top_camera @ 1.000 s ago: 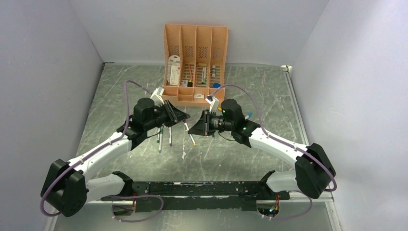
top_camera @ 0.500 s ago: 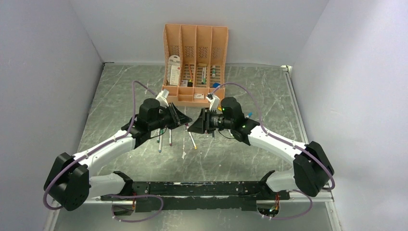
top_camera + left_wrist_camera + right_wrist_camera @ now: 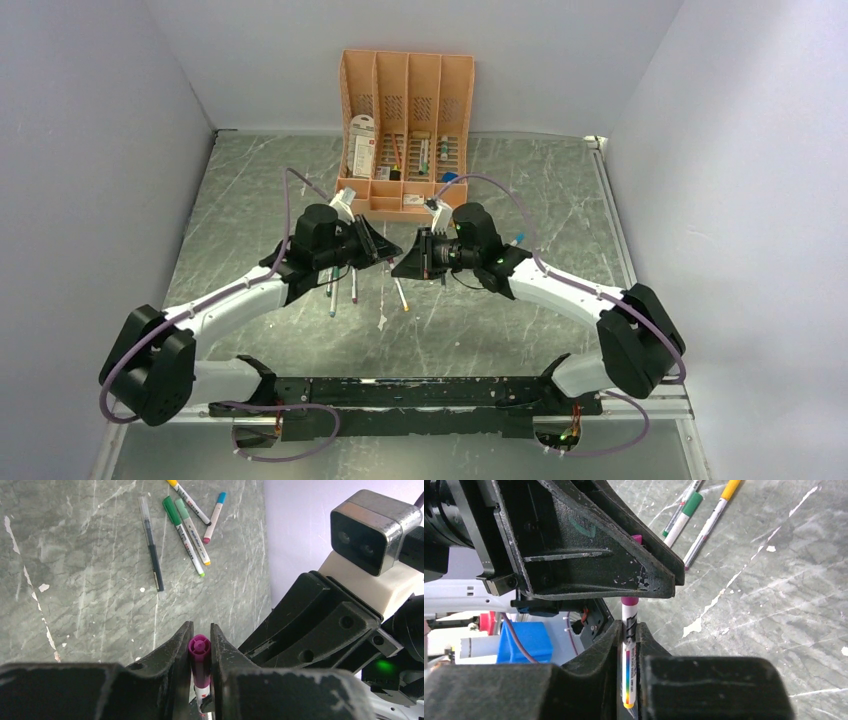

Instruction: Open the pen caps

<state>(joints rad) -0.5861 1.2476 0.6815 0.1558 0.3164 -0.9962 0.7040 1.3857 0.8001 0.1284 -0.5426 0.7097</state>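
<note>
A purple pen cap [image 3: 200,652] is clamped between the fingers of my left gripper [image 3: 200,630], which is shut on it, cap end facing the camera. The same pen's white barrel [image 3: 629,650] runs down between the fingers of my right gripper [image 3: 628,629], shut on it. A purple band [image 3: 629,600] of the cap shows just below the left gripper's black finger [image 3: 589,555]. In the top view the left gripper [image 3: 375,248] and right gripper [image 3: 405,262] meet tip to tip above the table's middle. Several other pens [image 3: 187,522] lie capped on the table.
A peach-orange organiser [image 3: 405,130] with packets stands at the back centre. Loose pens [image 3: 340,290] lie under and before the left gripper, and a blue-ended one [image 3: 517,240] behind the right arm. A black pen [image 3: 151,545] lies apart.
My left arm has moved only a little, keeping its gripper tip close to the right gripper. The right arm has barely shifted.
</note>
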